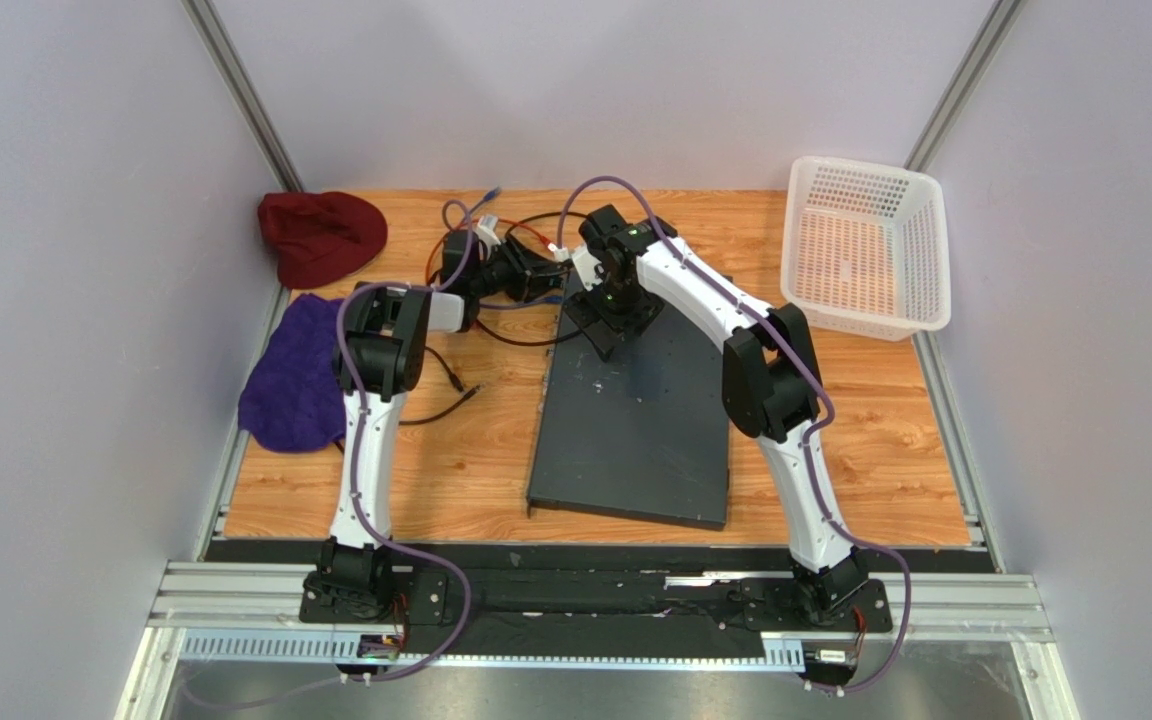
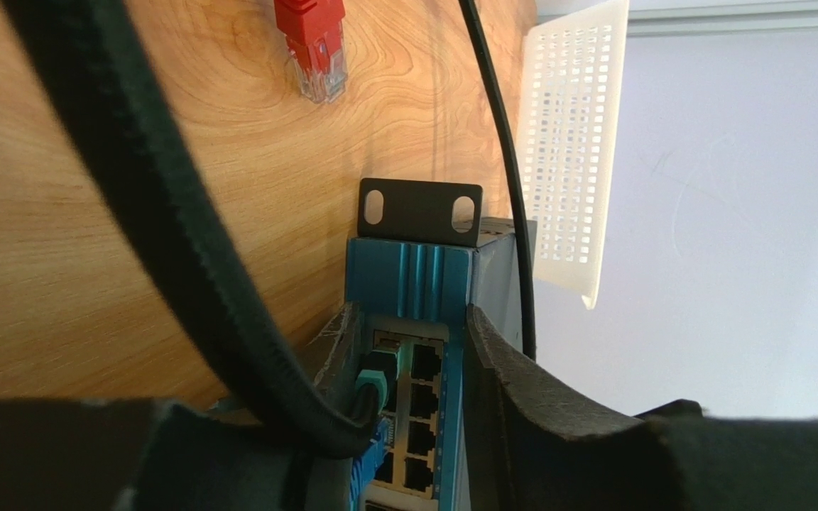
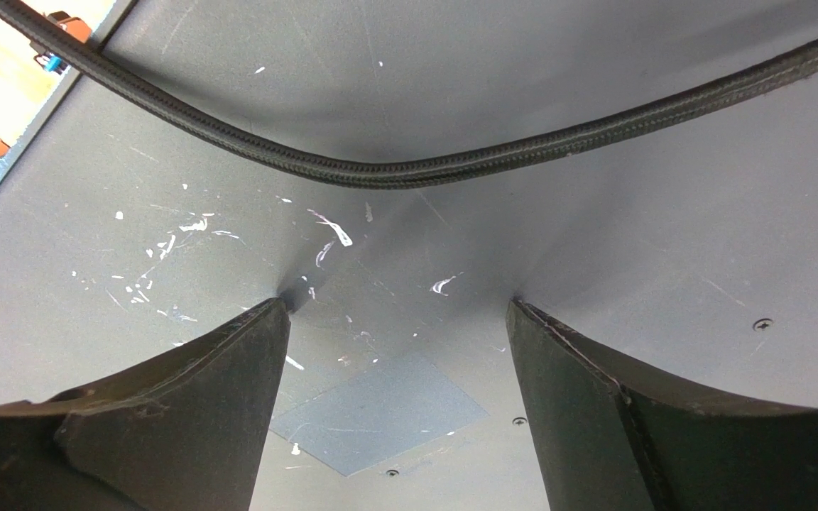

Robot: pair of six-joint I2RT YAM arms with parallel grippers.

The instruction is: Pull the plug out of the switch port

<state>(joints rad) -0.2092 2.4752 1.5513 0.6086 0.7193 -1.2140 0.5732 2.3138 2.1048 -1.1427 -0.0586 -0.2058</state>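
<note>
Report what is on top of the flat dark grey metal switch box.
The right claw stands open on the flat dark grey metal switch box, fingertips down near its far end. A black braided cable crosses above; contact unclear. The surface under the fingertips is visible.

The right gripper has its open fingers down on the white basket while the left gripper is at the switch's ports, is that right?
No. The right wrist view shows the right gripper with its open fingers down on the dark grey switch, not on the white basket. The left gripper is at the switch's ports.
</note>
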